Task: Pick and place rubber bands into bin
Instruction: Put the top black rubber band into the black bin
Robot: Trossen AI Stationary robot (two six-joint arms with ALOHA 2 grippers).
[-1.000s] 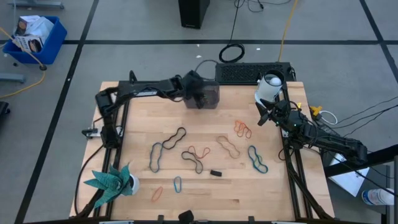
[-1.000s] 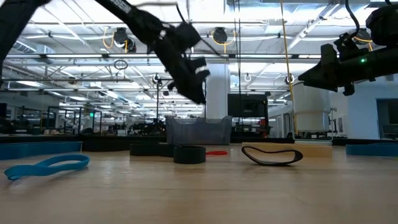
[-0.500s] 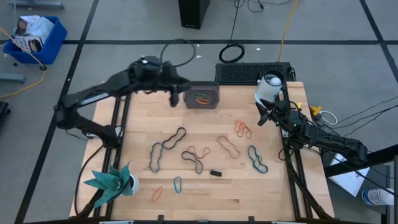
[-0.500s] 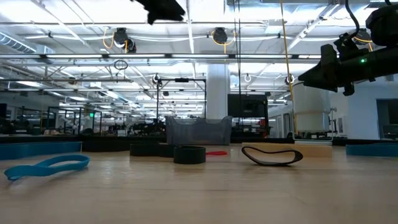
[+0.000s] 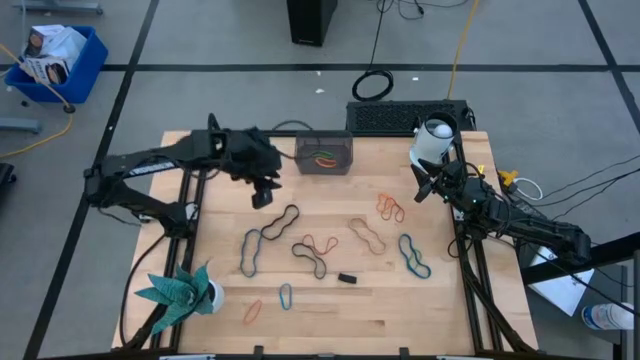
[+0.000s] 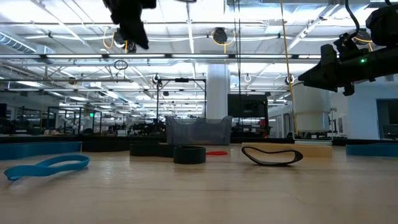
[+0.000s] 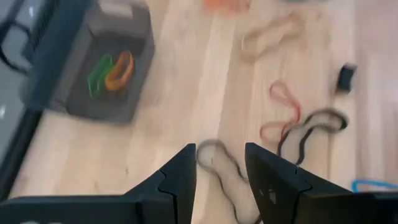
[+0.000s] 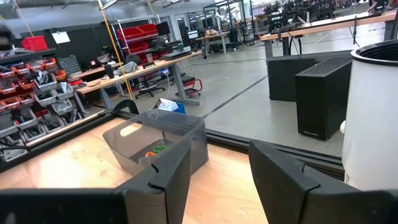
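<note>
Holding nothing, both grippers (image 5: 263,193) (image 5: 421,188) gape — two bands (image 5: 324,158) in one bin (image 5: 324,139), nine outside.

Pale wooden plank bench (image 5: 330,310). Dark grey translucent plastic bin (image 5: 324,155) at 12 o'clock: one green rubber band (image 7: 97,76) and one orange rubber band (image 7: 120,70) inside. Loose thin loops: black (image 5: 280,222), blue (image 5: 249,251), teal (image 5: 414,256), tan (image 5: 366,235), red (image 5: 322,243). Small black rectangular block (image 5: 347,278) at 6 o'clock.
</note>
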